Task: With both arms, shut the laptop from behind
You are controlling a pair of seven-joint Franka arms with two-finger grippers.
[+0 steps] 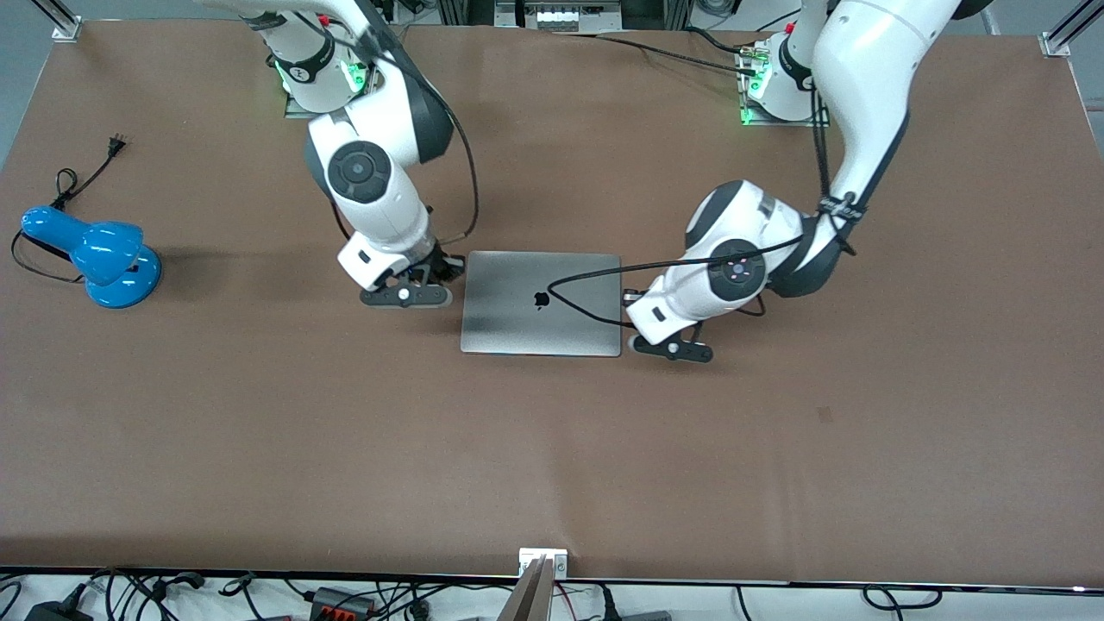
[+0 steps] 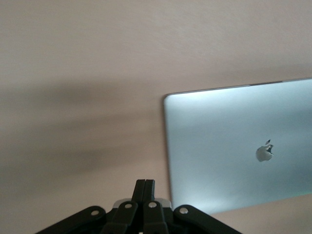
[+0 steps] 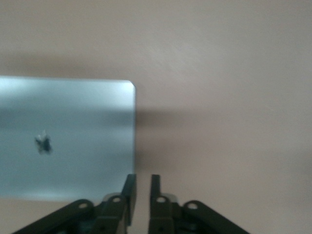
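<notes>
The laptop point(image 1: 541, 303) lies shut and flat at the middle of the table point(image 1: 552, 448), lid up, so the closing looks done and the next move, as a guess, calls only for both arms to lift clear without dragging the lid. The right gripper point(image 1: 431, 278) is moving well above the table at the laptop's nine o'clock, fingers a narrow slot apart and empty; the left gripper point(image 1: 649, 338) sits at its four o'clock, fingers pressed together, holding nothing. The only marking is a black apple logo point(image 1: 542, 300) on the lid; a blue lamp point(image 1: 95, 254) stands toward the right arm's end, and no writing is legible.
</notes>
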